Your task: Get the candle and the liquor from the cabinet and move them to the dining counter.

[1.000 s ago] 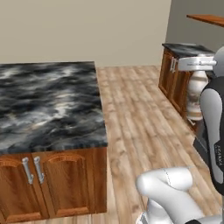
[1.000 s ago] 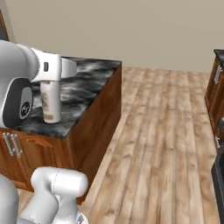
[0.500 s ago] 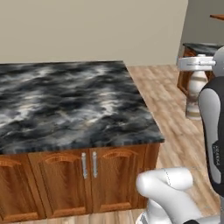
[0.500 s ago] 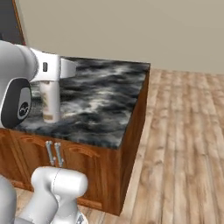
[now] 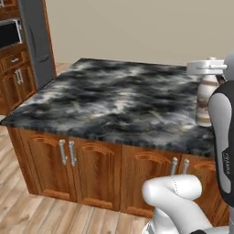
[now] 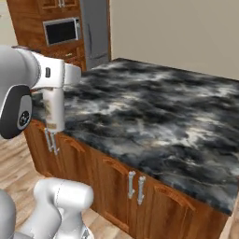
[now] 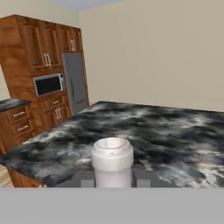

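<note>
Liquor sits clamped between my jaws, its pale cap facing the hand camera and a dark finger pressed to each side of it. From the left base camera I see the bottle hanging upright under the white hand, above the near right part of the dining counter; whether its foot touches the marbled surface I cannot tell. From the right base camera the same bottle hangs over the counter's near left corner. Beyond the island I see the tall wooden cabinets, a built-in microwave and a grey fridge.
</note>
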Available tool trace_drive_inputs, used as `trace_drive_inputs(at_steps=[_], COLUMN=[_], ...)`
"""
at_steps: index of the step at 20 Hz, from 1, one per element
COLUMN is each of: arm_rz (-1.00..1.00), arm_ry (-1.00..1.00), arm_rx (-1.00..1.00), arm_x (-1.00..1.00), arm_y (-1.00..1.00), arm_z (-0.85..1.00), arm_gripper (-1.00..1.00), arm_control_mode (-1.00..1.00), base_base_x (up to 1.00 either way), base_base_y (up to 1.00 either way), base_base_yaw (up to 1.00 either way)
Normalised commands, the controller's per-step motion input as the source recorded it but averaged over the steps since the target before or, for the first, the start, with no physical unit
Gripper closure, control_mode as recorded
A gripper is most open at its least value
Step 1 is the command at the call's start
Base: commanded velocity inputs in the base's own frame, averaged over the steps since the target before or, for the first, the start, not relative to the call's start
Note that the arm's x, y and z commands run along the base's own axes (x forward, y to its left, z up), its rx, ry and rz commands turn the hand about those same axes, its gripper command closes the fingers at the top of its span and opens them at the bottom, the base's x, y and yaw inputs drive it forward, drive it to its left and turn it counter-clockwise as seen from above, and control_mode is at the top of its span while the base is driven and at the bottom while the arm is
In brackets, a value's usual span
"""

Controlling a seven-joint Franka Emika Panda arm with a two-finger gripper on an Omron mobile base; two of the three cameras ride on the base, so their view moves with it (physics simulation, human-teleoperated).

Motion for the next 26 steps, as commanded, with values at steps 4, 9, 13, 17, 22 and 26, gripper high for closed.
trace_drive_inputs(at_steps=[4,9,13,17,22,26], arm_rz=[0.00,0.00,0.00,0.00,0.00,0.00], arm_ry=[0.00,0.00,0.00,0.00,0.00,0.00], arm_rx=[0.00,0.00,0.00,0.00,0.00,0.00], arm_x=[0.00,0.00,0.00,0.00,0.00,0.00], arm_y=[0.00,0.00,0.00,0.00,0.00,0.00], arm_z=[0.00,0.00,0.00,0.00,0.00,0.00], arm_gripper=[1.00,1.00,1.00,1.00,1.00,1.00], arm_control_mode=[1.00,1.00,1.00,1.00,1.00,1.00], base_base_x=[1.00,1.00,0.46,-0.31,-0.16,-0.46], base_base_y=[0.63,0.40,0.60,0.13,0.50,1.00], base_base_yaw=[0.13,0.00,-0.13,-0.56,-0.58,-0.20])
